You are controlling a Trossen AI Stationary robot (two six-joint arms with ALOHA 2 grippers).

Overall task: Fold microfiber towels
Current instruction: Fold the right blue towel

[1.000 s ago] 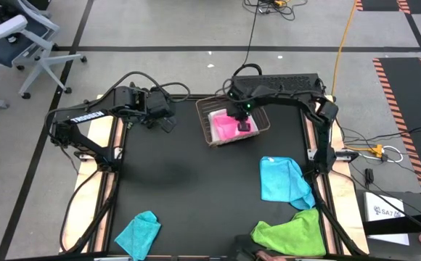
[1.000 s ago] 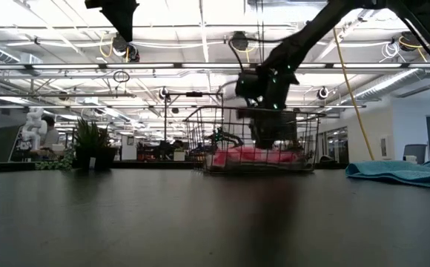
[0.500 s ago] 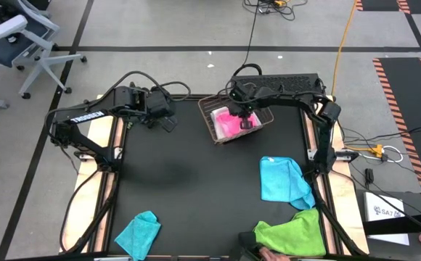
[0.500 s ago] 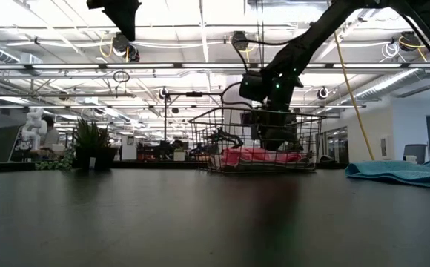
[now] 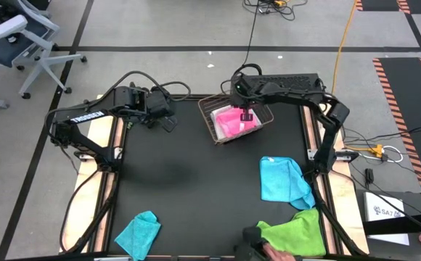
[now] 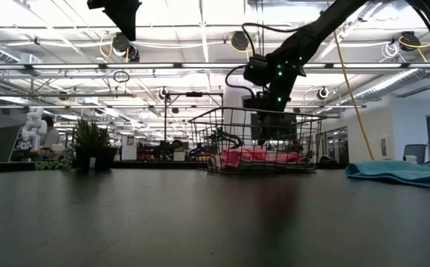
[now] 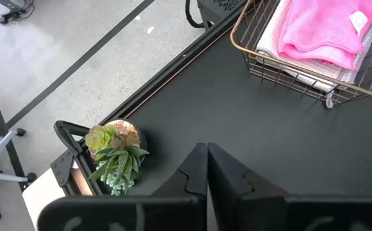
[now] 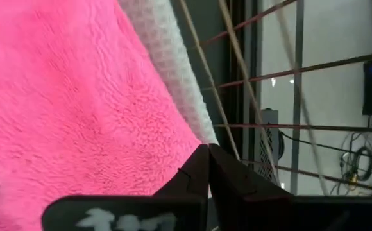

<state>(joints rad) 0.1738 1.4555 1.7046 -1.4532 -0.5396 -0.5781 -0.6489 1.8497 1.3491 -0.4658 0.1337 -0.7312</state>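
A hot pink towel (image 5: 232,122) lies folded on a white towel (image 7: 270,48) inside a wire basket (image 5: 205,123) at the table's far middle. My right gripper (image 5: 247,116) hangs shut just over the pink towel (image 8: 77,96), inside the basket's rim, with nothing between its fingers. My left gripper (image 5: 168,125) waits shut above the far left of the table. A sky blue towel (image 5: 283,177) lies crumpled at the right. A lime green towel (image 5: 294,232) and a teal towel (image 5: 138,232) lie at the near edge.
A small potted plant (image 7: 112,154) stands at the far left corner, beyond my left gripper. A person's hand (image 5: 276,254) shows at the near edge beside the green towel. The middle of the black table (image 5: 189,181) lies bare.
My right gripper has risen off the pink towel in the basket and tipped to point more steeply down, staying shut. The basket has turned a little on the table.
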